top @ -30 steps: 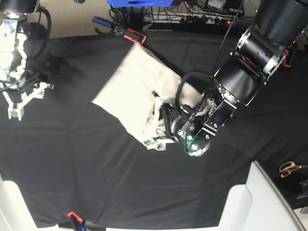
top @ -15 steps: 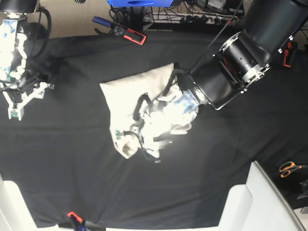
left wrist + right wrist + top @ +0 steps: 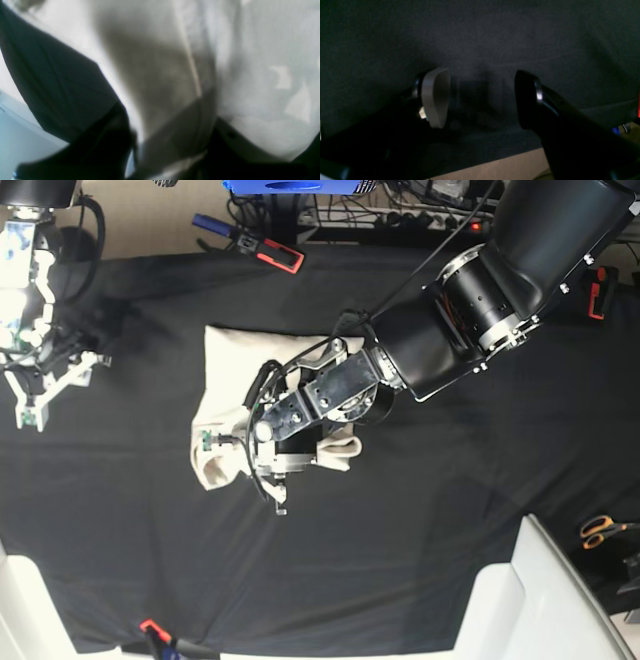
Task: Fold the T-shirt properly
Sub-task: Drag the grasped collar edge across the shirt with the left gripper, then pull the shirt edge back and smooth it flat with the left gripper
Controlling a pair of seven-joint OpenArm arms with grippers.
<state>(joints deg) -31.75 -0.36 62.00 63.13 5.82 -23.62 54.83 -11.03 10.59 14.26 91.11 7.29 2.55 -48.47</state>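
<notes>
The cream T-shirt [image 3: 232, 358] lies folded into a compact bundle left of centre on the black tablecloth [image 3: 420, 510]. My left arm reaches across it from the right. The left gripper [image 3: 225, 448] sits at the middle of the bundle's near edge, shut on a fold of the cloth. In the blurred left wrist view the T-shirt [image 3: 262, 75] fills most of the frame, and a strip of it runs down into the left gripper [image 3: 172, 152] between dark fingers. My right gripper [image 3: 50, 385] hovers at the far left, away from the shirt. The right gripper [image 3: 480, 100] stands open over bare cloth with nothing in it.
Orange-handled scissors [image 3: 600, 530] lie at the right edge. A red-and-black clamp [image 3: 280, 255] and a blue tool [image 3: 210, 223] lie at the back. A white surface [image 3: 545, 600] fills the near right corner. A red clip [image 3: 150, 627] holds the front edge.
My left arm has swept leftwards and taken the shirt's held edge with it. The bundle has turned and shifted left. The right arm has not moved.
</notes>
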